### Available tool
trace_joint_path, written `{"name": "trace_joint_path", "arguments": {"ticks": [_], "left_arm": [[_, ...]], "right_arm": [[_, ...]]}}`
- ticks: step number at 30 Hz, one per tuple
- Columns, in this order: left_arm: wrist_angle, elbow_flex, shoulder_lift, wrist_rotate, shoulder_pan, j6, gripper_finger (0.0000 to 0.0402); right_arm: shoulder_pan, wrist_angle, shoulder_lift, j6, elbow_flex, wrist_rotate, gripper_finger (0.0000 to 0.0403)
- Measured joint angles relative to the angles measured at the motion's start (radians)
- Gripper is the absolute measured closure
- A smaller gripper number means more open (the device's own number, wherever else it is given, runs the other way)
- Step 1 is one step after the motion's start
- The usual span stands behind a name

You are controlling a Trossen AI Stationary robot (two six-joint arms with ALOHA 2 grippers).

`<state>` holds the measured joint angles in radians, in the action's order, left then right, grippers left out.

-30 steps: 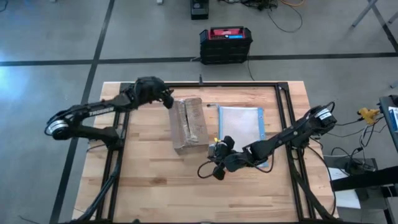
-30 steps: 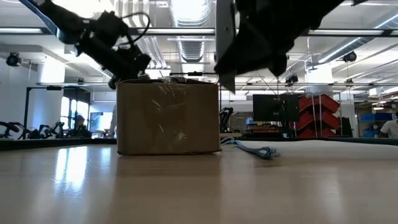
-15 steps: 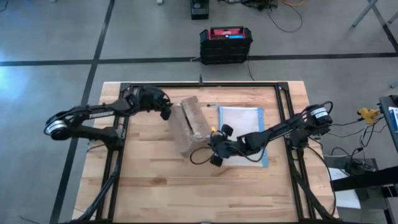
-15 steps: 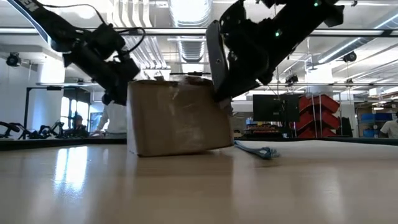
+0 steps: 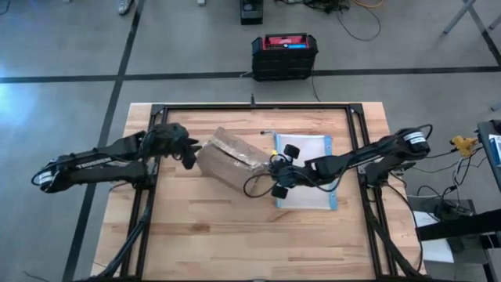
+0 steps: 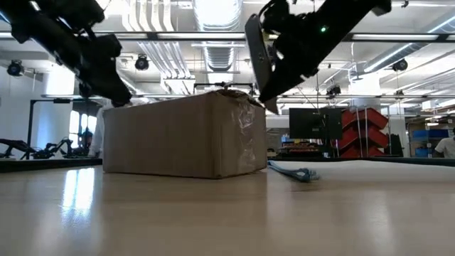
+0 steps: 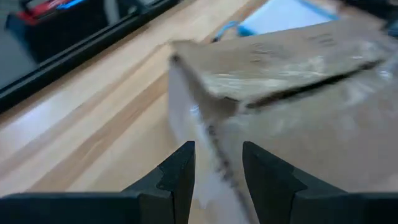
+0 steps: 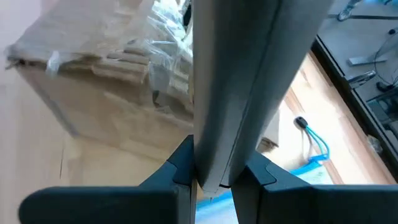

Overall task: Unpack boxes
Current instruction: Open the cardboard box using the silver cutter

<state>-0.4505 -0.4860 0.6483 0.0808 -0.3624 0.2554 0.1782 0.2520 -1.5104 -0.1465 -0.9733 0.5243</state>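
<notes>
On a wooden table (image 5: 196,235), seen from above, the left gripper (image 5: 190,154) sat at the left end of a brown cardboard box (image 5: 227,162), its two fingers parted a little with the box's corner just before them, gripping nothing. The box lay skewed near the table's middle, resting flat, its flaps parted along the seam, with shiny clear tape on them. To its right, the right gripper (image 5: 279,169) hovered at the box's right end, fingers pinched shut on a flat grey panel-like object (image 8: 239,81) that could not be identified. Farther right lay a clear pouch (image 5: 309,168) with a blue edge. Unpacking appeared barely begun: the box's top seam looked split open, with nothing visibly taken out.
</notes>
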Motion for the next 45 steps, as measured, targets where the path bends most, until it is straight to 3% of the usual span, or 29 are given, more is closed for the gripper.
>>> {"name": "trace_joint_path", "arguments": {"ticks": [6,13,17,23,45], "left_arm": [[0.145,0.006,-0.002,0.023,0.091,-0.038,0.0283],[0.523,0.029,0.199,0.042,0.102,-0.079,0.0283],[0.508,0.015,0.328,0.107,0.098,-0.097,0.0283],[0.468,0.013,0.411,0.165,0.098,-0.032,0.0283],[0.383,0.017,0.381,0.173,0.100,-0.030,0.0283]], "right_arm": [[0.030,-0.029,0.096,0.014,0.000,0.002,0.0361],[-0.005,-0.352,0.075,0.049,0.001,0.015,0.0361],[-0.034,-0.523,-0.020,0.064,0.004,-0.010,0.0361],[-0.052,-0.717,-0.153,0.067,0.004,-0.035,0.0361],[-0.085,-0.787,-0.297,0.071,-0.008,-0.027,0.0361]]}}
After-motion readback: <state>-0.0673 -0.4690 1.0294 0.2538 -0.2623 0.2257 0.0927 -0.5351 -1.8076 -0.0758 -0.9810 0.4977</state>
